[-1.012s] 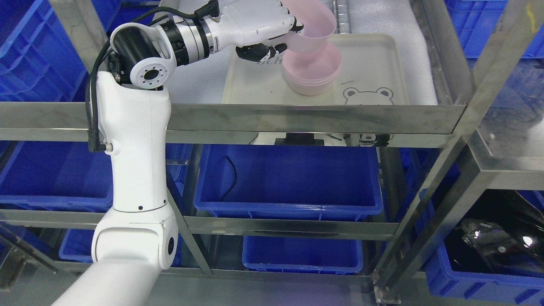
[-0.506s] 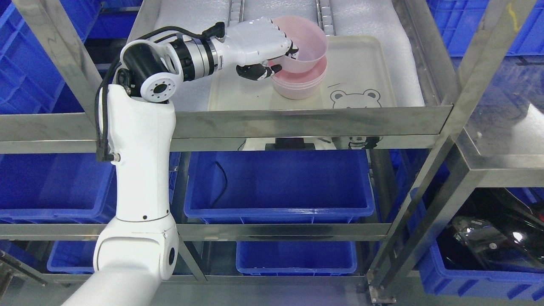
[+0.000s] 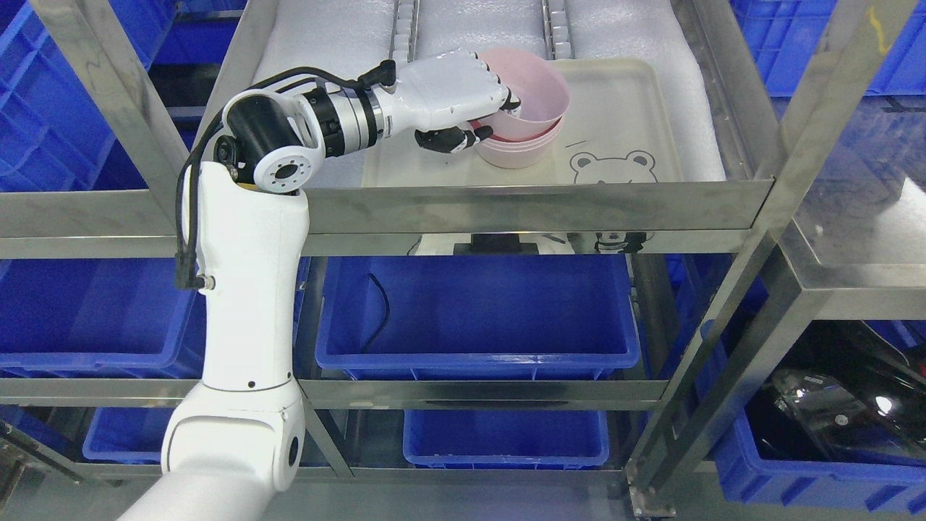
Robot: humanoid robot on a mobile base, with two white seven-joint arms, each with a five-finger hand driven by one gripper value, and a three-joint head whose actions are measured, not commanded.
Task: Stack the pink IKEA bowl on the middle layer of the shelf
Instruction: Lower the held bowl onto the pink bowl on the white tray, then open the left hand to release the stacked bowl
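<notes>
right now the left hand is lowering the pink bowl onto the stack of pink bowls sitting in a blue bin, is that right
Not quite. The stack of pink bowls sits on a cream tray with a bear drawing, on the shelf, not in a blue bin; the blue bins are on the levels below. The head view shows this. The rest holds: the left hand grips the pink bowl at its rim, over the stack.

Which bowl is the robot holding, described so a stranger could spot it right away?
Find the cream tray with the bear drawing on the steel shelf. A short stack of pink bowls sits on its middle part. The held bowl is the top one, sitting tilted in the stack, with the left hand gripping its rim.
</notes>
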